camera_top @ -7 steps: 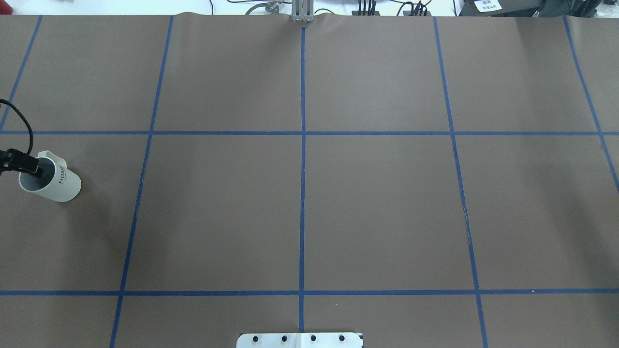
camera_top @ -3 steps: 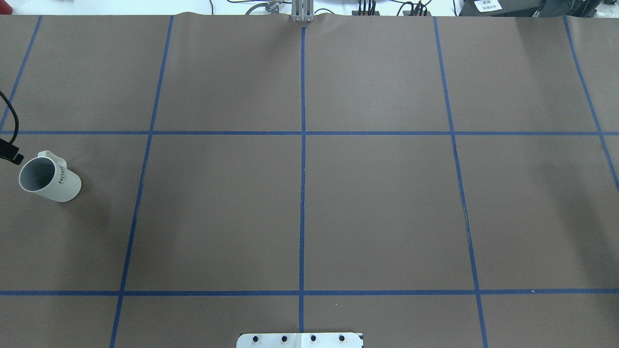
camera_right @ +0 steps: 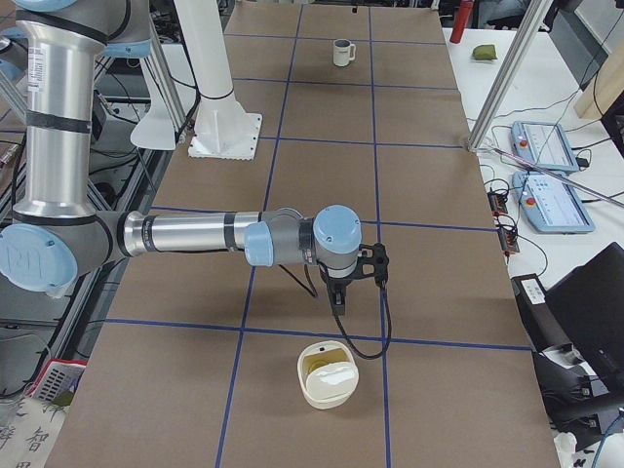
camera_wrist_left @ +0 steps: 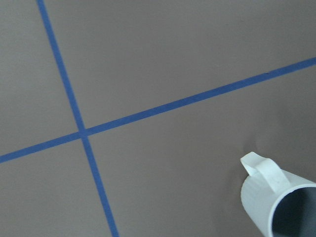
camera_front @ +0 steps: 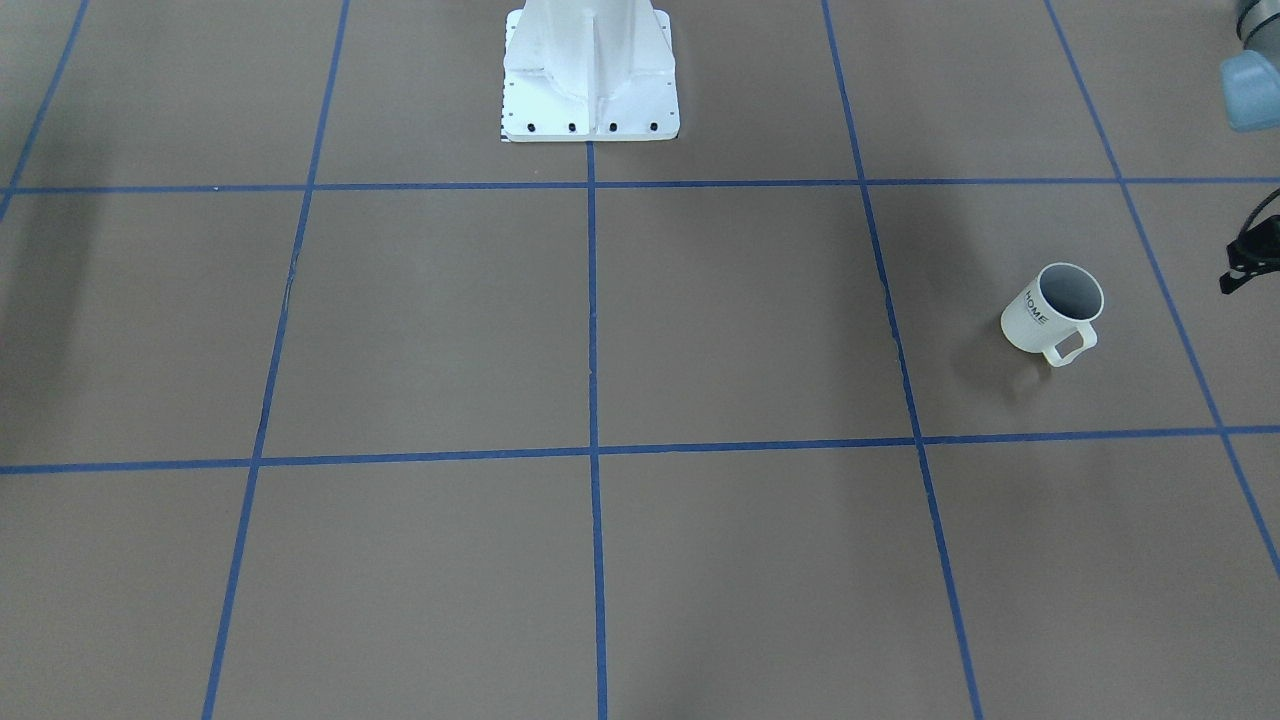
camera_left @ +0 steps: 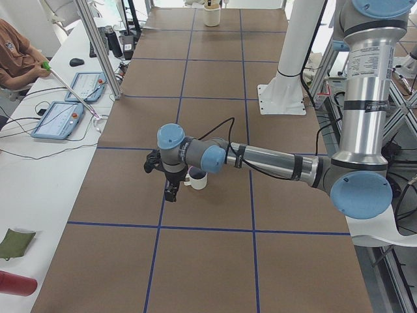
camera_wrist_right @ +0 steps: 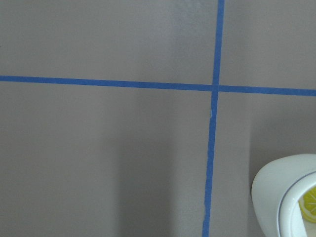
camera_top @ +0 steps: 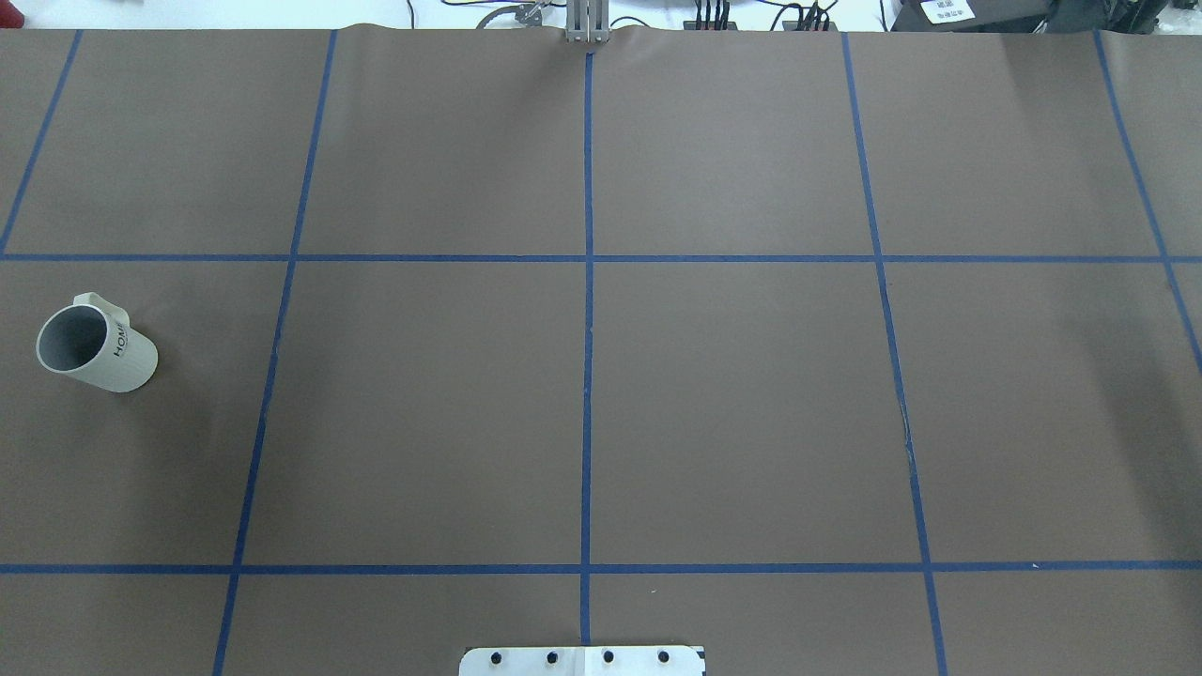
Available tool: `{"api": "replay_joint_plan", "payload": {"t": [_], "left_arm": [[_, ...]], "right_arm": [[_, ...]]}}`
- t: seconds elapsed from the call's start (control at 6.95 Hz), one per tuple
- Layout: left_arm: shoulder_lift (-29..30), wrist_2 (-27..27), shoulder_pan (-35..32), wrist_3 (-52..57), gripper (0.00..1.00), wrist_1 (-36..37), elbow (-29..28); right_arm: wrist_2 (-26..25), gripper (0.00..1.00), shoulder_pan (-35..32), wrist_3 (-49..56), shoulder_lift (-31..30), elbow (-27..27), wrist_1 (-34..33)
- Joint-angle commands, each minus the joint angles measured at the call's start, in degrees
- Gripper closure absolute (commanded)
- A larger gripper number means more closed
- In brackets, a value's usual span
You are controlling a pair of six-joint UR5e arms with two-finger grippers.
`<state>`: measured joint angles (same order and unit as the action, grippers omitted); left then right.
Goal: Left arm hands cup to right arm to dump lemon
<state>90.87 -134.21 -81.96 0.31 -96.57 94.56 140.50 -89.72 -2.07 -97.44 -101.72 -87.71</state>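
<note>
The white cup (camera_top: 94, 349) with black "HOME" lettering stands upright near the table's left end, its grey inside bare (camera_front: 1068, 292). It also shows in the left wrist view (camera_wrist_left: 276, 197) and far off in the exterior right view (camera_right: 342, 52). The left gripper (camera_left: 171, 191) hangs just beside the cup (camera_left: 197, 180), apart from it; it is open. The right gripper (camera_right: 336, 297) points down at the other end of the table, open. The lemon (camera_wrist_right: 309, 203) lies in a white bowl (camera_right: 328, 375) just in front of the right gripper.
The white robot pedestal (camera_front: 590, 70) stands at the middle of the table's robot side. Blue tape lines grid the brown table (camera_top: 732, 404). A person and tablets (camera_left: 65, 111) are at a side bench. A black piece of the left gripper (camera_front: 1245, 262) shows at the front view's edge.
The black left gripper, at the cup's mouth a second ago, has drawn back off the overhead view's left edge. The cup has stayed in place, upright.
</note>
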Motion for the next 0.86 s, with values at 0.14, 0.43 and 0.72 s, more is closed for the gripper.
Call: {"api": "replay_joint_plan", "payload": {"t": [0.14, 0.43, 0.72], "left_arm": [[-1.47, -2.29, -3.82, 3.82, 0.00, -1.07, -5.77], [-1.05, 3.06, -3.82, 3.12, 0.00, -2.40, -5.28], [-1.75, 3.08, -4.96, 3.12, 0.00, 0.92, 0.51]], "right_arm": [[-0.05, 0.00, -1.59, 1.63, -0.56, -0.05, 0.08], [-1.02, 0.00, -1.77, 0.93, -0.39, 0.29, 0.25], [-2.43, 0.00, -1.77, 0.75, -0.12, 0.21, -0.01]]}}
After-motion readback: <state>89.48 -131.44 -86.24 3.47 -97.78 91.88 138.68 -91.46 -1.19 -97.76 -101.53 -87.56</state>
